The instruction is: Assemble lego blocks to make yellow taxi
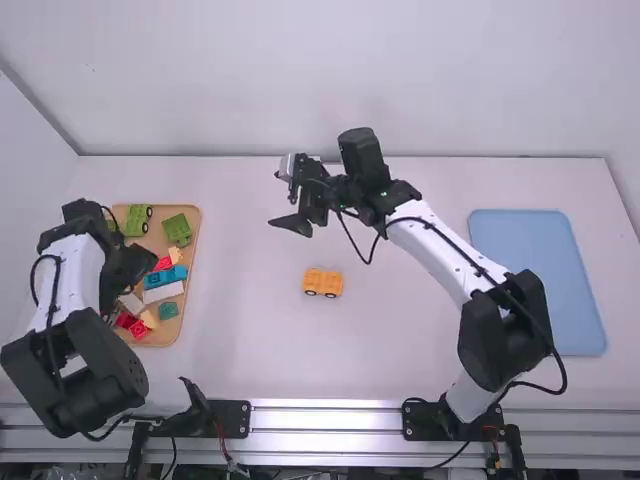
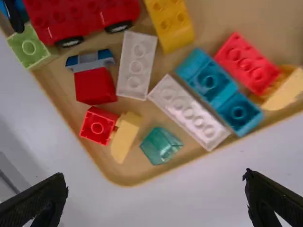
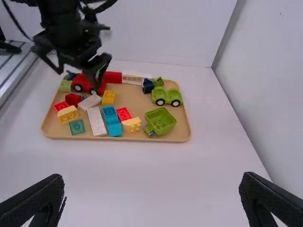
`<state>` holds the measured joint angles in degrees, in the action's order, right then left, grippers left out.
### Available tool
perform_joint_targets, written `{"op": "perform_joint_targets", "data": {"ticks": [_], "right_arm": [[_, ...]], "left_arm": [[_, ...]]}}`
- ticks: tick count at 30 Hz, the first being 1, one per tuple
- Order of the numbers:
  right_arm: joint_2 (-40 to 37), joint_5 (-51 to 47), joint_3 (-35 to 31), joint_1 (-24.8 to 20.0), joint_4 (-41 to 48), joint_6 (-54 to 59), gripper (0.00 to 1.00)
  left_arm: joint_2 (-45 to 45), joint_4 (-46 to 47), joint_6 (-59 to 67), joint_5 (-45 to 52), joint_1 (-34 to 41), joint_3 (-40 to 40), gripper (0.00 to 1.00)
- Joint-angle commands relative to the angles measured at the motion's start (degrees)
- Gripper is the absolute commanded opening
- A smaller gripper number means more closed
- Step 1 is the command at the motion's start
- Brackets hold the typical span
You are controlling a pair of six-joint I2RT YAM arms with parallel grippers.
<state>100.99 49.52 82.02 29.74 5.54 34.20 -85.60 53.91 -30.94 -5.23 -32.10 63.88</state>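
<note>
A pale surface (image 1: 250,360) is filling most of the high view. The right arm (image 1: 435,240) is reaching from lower right to upper middle, and the left arm (image 1: 75,270) is bending along the left edge. A blue tray (image 1: 535,280) is lying at the right. A tan tray (image 1: 170,335) is sitting at the left, holding loose toy bricks. The right end effector (image 1: 292,205) is hovering at upper middle, its fingers standing wide apart. The left end effector (image 1: 133,266) is hanging over the tan tray at the left, also spreading wide.

In the right wrist view, a red toy vehicle (image 3: 84,84) is standing at upper left, while a green wheeled base (image 3: 166,96) and a green open-topped bin (image 3: 161,120) are resting at the tray's right end.

The yellow-orange wheeled car block (image 1: 323,283) is standing on the surface at the centre of the high view. In the left wrist view, a small teal brick (image 2: 161,145) is lying near a long white brick (image 2: 189,112).
</note>
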Motion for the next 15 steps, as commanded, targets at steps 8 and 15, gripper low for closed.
{"op": "perform_joint_targets", "data": {"ticks": [8,15], "right_arm": [[0.76,0.11,1.68,-1.22,2.58,0.57,0.98],[0.76,0.15,1.66,-1.18,2.82,0.57,0.99]], "left_arm": [[0.66,-4.31,7.30,-1.49,-0.17,-10.62,0.99],[0.66,-14.05,8.35,-1.77,-0.24,-16.44,0.46]]}}
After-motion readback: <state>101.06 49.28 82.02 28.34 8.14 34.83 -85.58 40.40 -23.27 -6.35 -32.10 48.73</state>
